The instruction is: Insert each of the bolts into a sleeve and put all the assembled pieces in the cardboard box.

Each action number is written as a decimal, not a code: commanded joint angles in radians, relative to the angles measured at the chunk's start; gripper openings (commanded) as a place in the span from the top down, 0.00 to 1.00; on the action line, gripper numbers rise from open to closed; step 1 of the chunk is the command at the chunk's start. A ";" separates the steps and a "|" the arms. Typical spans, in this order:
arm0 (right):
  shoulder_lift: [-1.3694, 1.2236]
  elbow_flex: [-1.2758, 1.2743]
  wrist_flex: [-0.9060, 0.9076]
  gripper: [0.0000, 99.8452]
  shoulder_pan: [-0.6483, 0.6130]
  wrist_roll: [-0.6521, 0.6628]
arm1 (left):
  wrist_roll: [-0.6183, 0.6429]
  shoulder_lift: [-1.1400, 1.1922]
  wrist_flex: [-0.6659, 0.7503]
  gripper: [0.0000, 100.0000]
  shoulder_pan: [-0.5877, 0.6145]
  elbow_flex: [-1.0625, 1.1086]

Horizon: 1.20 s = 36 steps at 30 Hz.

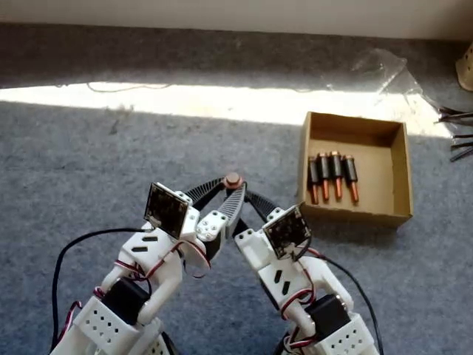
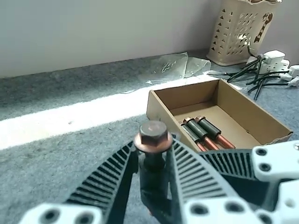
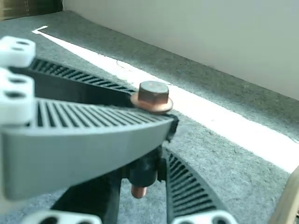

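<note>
- The bolt [image 1: 233, 180] stands upright in its dark sleeve [image 2: 153, 179], head up and copper tip poking out below. In the high view it is left of the cardboard box [image 1: 353, 214], well apart from it.
- My left gripper [image 2: 153, 148] is part open around the sleeve, just under the bolt head.
- My right gripper [image 3: 147, 163] meets the same piece from the box side, so it is the nearer arm. I cannot tell whether it truly grips.
- Four assembled pieces [image 1: 332, 176] lie side by side inside the box, towards its near-left wall.
- From above, both grippers hide most of the sleeve.
</note>
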<state>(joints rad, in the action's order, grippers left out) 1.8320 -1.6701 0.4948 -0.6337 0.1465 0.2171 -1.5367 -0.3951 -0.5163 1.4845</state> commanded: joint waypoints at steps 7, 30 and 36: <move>0.005 -0.139 0.001 1.00 0.010 0.008 | 0.009 -0.019 -0.002 0.89 0.012 -0.054; 0.005 -0.137 0.039 1.00 0.010 0.009 | -0.118 -0.019 -0.089 0.85 0.012 -0.108; 0.005 -0.137 0.039 1.00 0.010 0.009 | -0.120 -0.019 -0.094 0.85 0.012 -0.108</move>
<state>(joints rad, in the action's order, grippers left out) 1.8305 -1.6701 0.5378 -0.6352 0.1496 0.1036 -1.5382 -0.4810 -0.5132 1.4339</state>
